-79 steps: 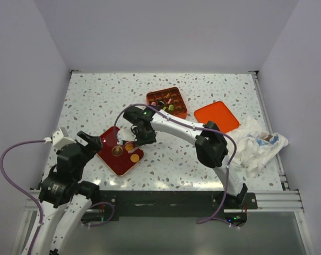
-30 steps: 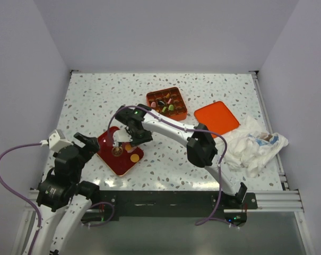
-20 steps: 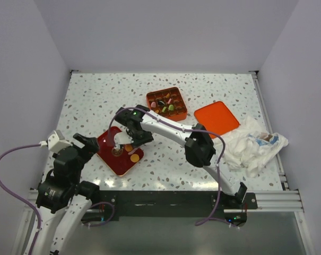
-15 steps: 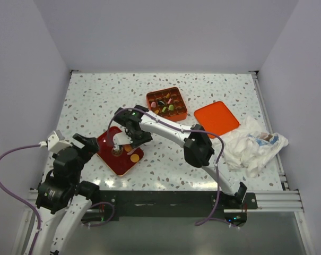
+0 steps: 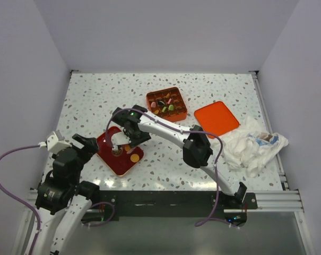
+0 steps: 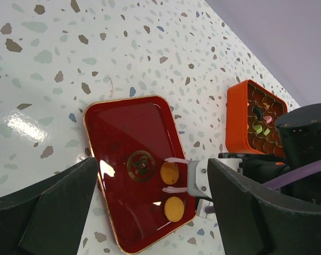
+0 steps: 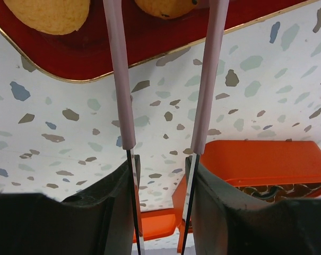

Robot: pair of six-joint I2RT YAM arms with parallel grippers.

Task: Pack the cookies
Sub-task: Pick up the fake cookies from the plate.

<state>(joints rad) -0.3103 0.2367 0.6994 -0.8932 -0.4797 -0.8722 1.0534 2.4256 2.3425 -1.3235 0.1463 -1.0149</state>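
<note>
Two orange cookies (image 6: 169, 172) (image 6: 174, 208) lie on the red tray (image 6: 118, 138). My right gripper (image 5: 119, 141) reaches over the tray from the right, and its thin pink fingers (image 6: 177, 159) straddle the upper cookie (image 7: 163, 5) with small gaps on both sides, so it is open. The other cookie (image 7: 49, 13) lies just outside those fingers. The orange box (image 5: 167, 102) behind holds several mixed-colour cookies. My left gripper (image 5: 90, 144) hovers open at the tray's left edge with nothing between its fingers.
An orange lid (image 5: 216, 116) lies flat to the right of the box. A crumpled white cloth (image 5: 256, 142) sits at the table's right edge. White walls close in the table on three sides.
My right gripper has slid a little left over the tray until its fingers stand on either side of the upper orange cookie. The left arm has barely shifted.
</note>
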